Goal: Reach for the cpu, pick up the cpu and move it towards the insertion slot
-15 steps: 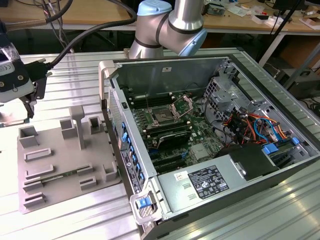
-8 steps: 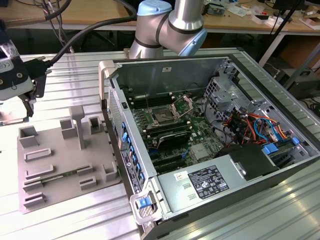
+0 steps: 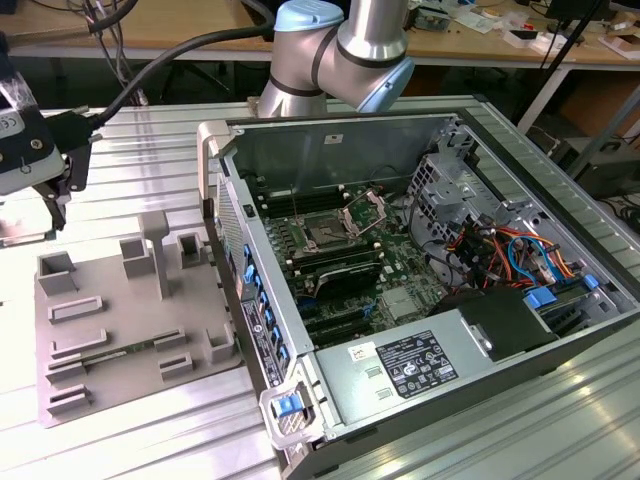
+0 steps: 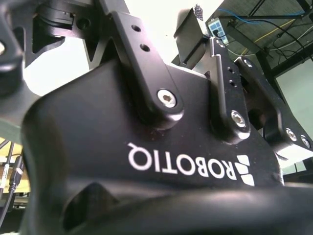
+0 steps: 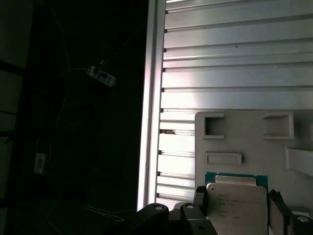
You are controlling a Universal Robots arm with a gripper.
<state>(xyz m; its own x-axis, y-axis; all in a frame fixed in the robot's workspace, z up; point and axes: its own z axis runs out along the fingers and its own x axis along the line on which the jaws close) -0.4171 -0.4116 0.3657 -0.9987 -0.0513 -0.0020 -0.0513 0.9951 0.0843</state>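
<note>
Silver-topped cpu (image 5: 237, 208): you have it between the fingers, above the grey tray (image 5: 244, 142) near its edge.
Gripper (image 5: 237, 196): narrow, clamped on two opposite edges of the cpu.
Insertion slot (image 3: 325, 232): inside the open computer case (image 3: 400, 130), well apart, toward the exterior view's right.
Table (image 5: 234, 63): ribbed aluminium.
Room: wooden benches (image 3: 180, 35) behind.

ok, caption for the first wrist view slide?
Gripper holding the cpu above the grey moulded tray on the slatted aluminium table.

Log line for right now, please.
gripper: shut on chip | chip: over grey tray | socket: in open computer case, toward exterior view's right
</note>
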